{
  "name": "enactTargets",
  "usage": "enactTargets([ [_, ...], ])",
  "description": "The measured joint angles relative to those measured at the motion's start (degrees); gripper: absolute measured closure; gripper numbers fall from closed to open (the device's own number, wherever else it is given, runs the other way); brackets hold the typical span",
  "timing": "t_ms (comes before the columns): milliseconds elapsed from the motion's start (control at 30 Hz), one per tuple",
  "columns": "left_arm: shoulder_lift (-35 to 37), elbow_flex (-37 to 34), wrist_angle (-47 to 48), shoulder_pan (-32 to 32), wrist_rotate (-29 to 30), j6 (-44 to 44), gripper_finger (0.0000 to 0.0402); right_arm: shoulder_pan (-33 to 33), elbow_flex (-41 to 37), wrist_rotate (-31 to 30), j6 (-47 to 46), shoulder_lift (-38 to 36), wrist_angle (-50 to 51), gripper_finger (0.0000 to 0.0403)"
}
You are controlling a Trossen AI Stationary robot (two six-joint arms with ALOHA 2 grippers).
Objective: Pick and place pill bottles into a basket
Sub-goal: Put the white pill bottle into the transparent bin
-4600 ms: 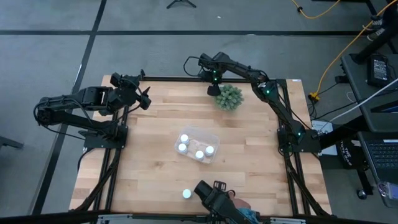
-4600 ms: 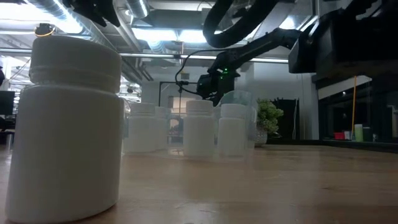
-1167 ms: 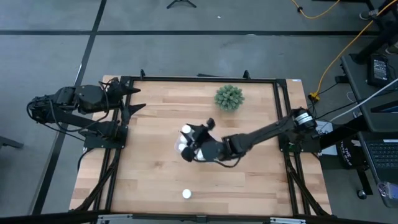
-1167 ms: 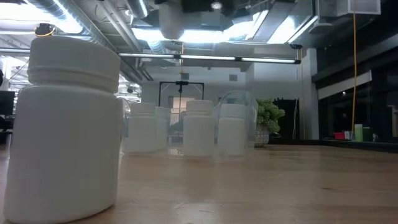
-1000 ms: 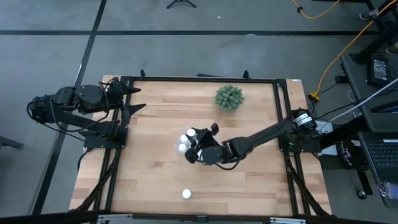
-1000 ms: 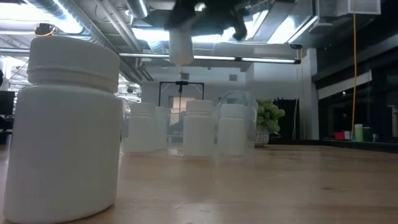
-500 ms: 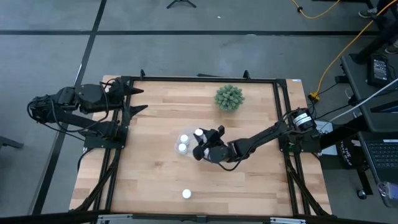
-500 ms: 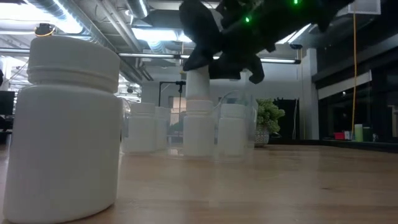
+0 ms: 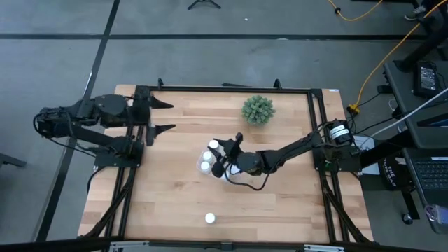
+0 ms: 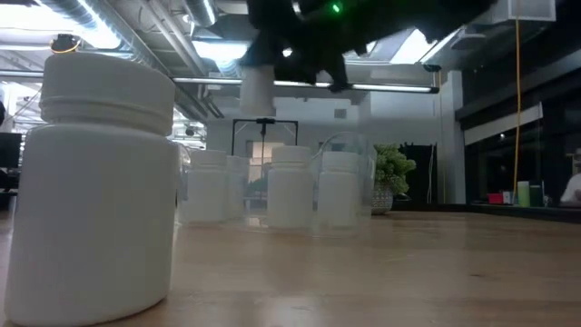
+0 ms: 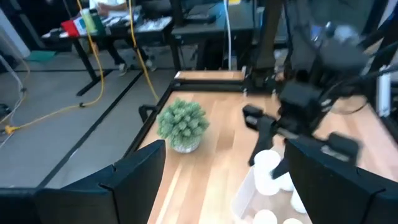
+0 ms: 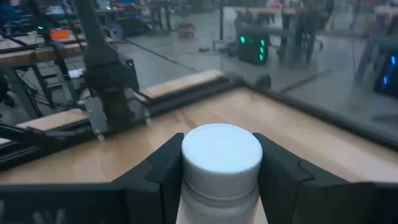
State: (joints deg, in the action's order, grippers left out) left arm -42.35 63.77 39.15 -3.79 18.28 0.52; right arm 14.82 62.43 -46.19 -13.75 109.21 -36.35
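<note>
Right end effector (image 9: 222, 155) gripping a bottle (image 12: 221, 163) tight, hanging above basket (image 9: 208, 155). Left end effector (image 9: 163, 117) moving, jaws wide apart, empty, well left of basket. Lone bottle (image 9: 209, 218) sitting near basket on tabletop (image 9: 168, 196).

Showing grey floor (image 9: 210, 63) crossed by dark tape lines (image 9: 105, 35) — yellow cable (image 9: 381, 66) trailing at right. Glowing ceiling lights (image 10: 218, 50) and ducts overhead — desks (image 11: 124, 25) standing beyond wooden table (image 9: 182, 196).
</note>
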Motion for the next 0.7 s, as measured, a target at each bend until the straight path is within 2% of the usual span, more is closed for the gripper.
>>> enactTargets([
  [233,-6.24,0.0,0.03,2.59,-1.44,-1.95,0.008,-0.55,7.73,2.49,10.88,-0.02,2.22,0.0246],
  [400,-9.64,0.0,0.56,5.11,-3.69,-3.26,0.008,-0.48,12.11,2.82,14.91,-0.82,2.92,0.0246],
  [500,-10.74,0.0,0.42,7.05,-6.98,-3.28,0.008,-0.41,15.07,2.73,15.48,-2.49,9.33,0.0246],
  [633,-11.84,0.0,-1.52,9.41,-14.74,-3.28,0.0079,-0.37,18.53,2.66,12.5,-5.15,20.15,0.0246],
  [700,-12.8,0.0,-2.13,10.3,-16.94,-3.26,0.0077,-0.37,19.61,2.73,12.71,-5.71,22.37,0.0246],
])
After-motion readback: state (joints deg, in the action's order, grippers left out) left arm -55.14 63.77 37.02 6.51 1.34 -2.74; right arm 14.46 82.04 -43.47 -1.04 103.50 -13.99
